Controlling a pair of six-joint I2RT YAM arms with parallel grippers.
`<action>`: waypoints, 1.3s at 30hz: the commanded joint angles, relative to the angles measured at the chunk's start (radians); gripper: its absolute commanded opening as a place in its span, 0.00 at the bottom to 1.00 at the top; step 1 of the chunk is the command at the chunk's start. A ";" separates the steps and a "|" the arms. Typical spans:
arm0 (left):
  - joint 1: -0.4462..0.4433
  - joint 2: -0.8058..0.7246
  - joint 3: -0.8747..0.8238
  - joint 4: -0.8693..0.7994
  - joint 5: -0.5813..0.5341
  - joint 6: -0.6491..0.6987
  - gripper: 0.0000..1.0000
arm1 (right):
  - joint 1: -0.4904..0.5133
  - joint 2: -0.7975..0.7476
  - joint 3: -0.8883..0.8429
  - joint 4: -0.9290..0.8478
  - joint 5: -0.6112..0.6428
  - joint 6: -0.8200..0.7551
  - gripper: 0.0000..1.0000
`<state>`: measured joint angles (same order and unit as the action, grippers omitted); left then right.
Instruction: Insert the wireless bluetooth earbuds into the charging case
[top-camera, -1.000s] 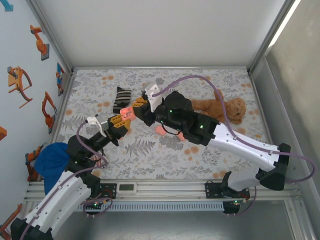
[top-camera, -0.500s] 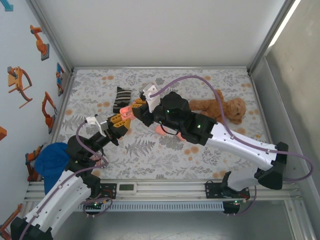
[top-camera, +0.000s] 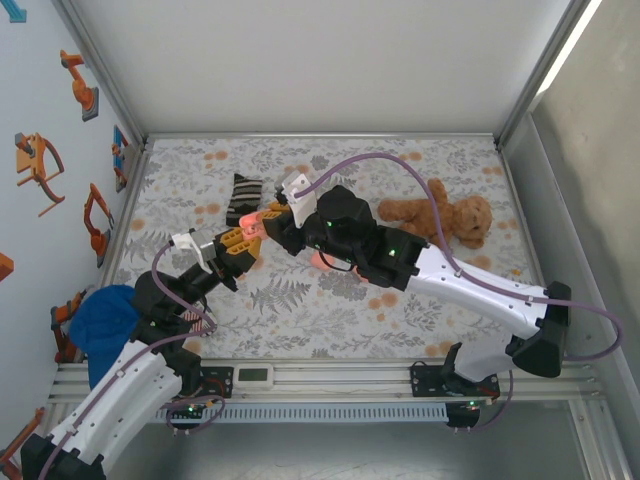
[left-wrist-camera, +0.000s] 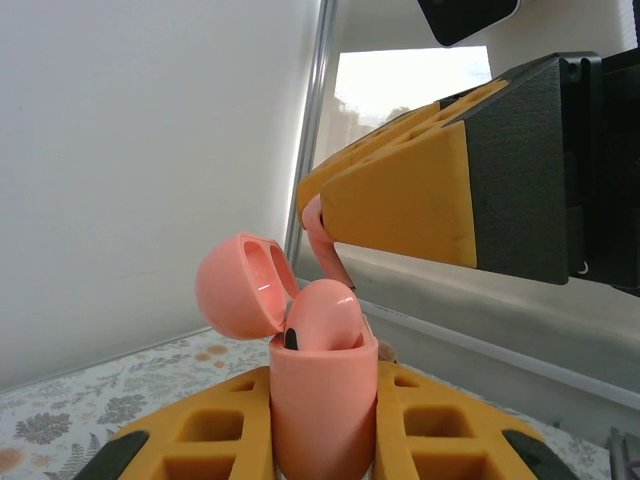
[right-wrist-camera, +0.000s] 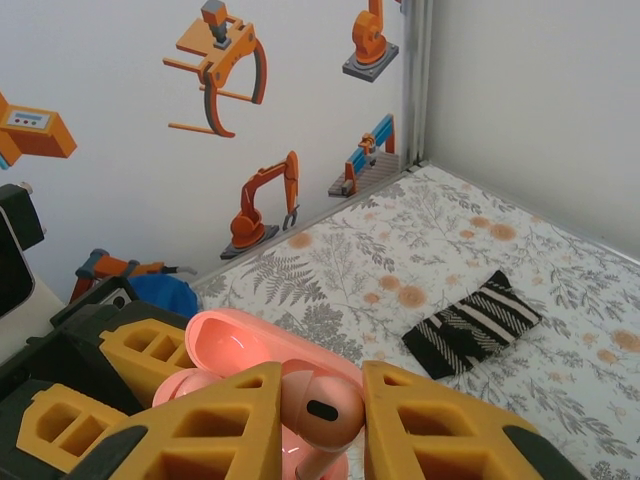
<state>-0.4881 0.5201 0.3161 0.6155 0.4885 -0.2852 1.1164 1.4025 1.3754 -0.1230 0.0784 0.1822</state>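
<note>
The salmon-pink charging case (left-wrist-camera: 322, 400) stands upright with its lid (left-wrist-camera: 235, 290) tipped open, and my left gripper (left-wrist-camera: 322, 415) is shut on its body. One earbud (left-wrist-camera: 325, 315) sits in the case. My right gripper (right-wrist-camera: 322, 385) is shut on a second earbud (right-wrist-camera: 325, 410) and holds it just above the open case (right-wrist-camera: 235, 350). In the left wrist view, the right gripper's yellow finger (left-wrist-camera: 400, 205) hangs over the case with the pink stem (left-wrist-camera: 328, 262) below it. In the top view both grippers (top-camera: 240, 243) (top-camera: 272, 222) meet at the case (top-camera: 253, 224), above the cloth at middle left.
A striped black-and-white sock (top-camera: 243, 198) lies just behind the grippers. A brown teddy bear (top-camera: 440, 218) lies to the right. A blue cloth (top-camera: 100, 320) sits at the left edge. Another pink object (top-camera: 325, 261) shows partly under the right arm. Walls enclose the floral cloth (top-camera: 300, 300).
The right arm has shifted slightly left, bringing its earbud closer over the open case. The left gripper and the case have stayed put.
</note>
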 joint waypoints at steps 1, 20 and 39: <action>-0.006 -0.011 0.034 0.060 -0.007 -0.019 0.00 | -0.002 0.012 -0.006 -0.006 0.024 -0.006 0.22; -0.007 -0.003 0.037 0.071 -0.041 -0.019 0.00 | 0.001 0.020 -0.011 -0.024 0.024 -0.009 0.22; -0.010 0.038 0.043 0.105 -0.037 -0.017 0.00 | 0.013 0.051 0.032 -0.068 0.048 -0.021 0.23</action>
<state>-0.4969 0.5648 0.3244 0.6361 0.4576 -0.2859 1.1225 1.4380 1.3800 -0.1455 0.1246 0.1627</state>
